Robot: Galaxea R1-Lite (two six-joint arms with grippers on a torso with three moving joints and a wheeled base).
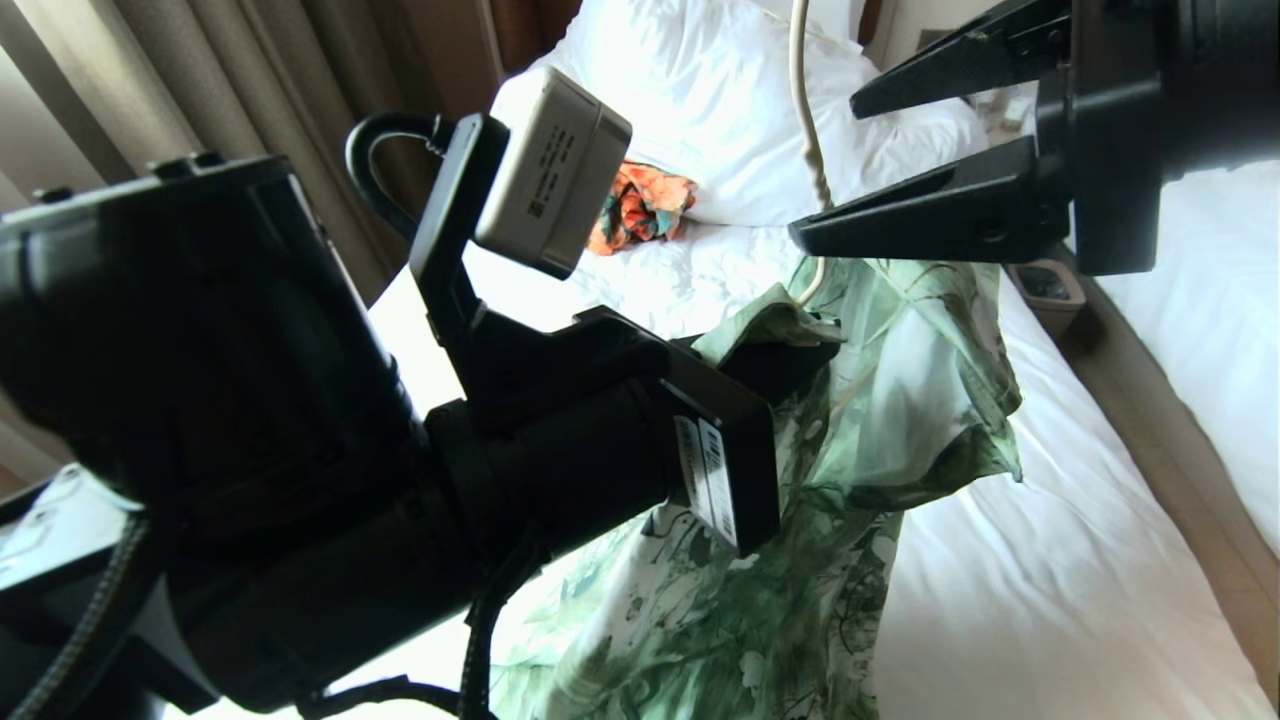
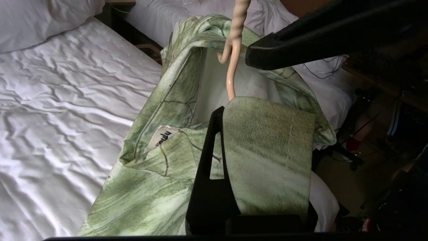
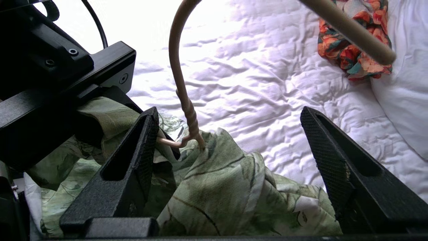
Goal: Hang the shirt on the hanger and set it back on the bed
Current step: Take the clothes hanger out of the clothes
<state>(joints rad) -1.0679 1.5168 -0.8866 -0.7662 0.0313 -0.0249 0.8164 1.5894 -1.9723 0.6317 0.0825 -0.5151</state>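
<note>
1. The shirt point(image 1: 880, 400) is held up above the bed point(image 1: 1050, 560) by the left gripper point(image 2: 217, 147), which is clamped shut on the collar band; the fabric hangs from this grip, so the neck opening is kept lifted and spread.
2. The hanger point(image 3: 182, 87) is seen standing inside the neck opening, its twisted stem and hook rising out of the collar; its shoulders are hidden in the cloth. Whether both shoulders are seated in the shirt cannot be told.
3. The right gripper point(image 3: 230, 147) is spread wide with the hanger stem between its fingers and nothing gripped. One finger lies just beside the wire at the base of the stem.
4. Judgement: the hanger is carried by the cloth alone, so the pinch on the collar is likely what keeps both off the mattress.
5. The bed is covered by a wrinkled white sheet, with a pillow point(image 1: 720, 100) at the head end. An orange patterned garment point(image 1: 640, 205) lies against the pillow, well apart from the shirt.
6. Curtains point(image 1: 200, 70) hang to the robot's left; a second white bed point(image 1: 1200, 320) stands across a narrow gap to its right.
</note>
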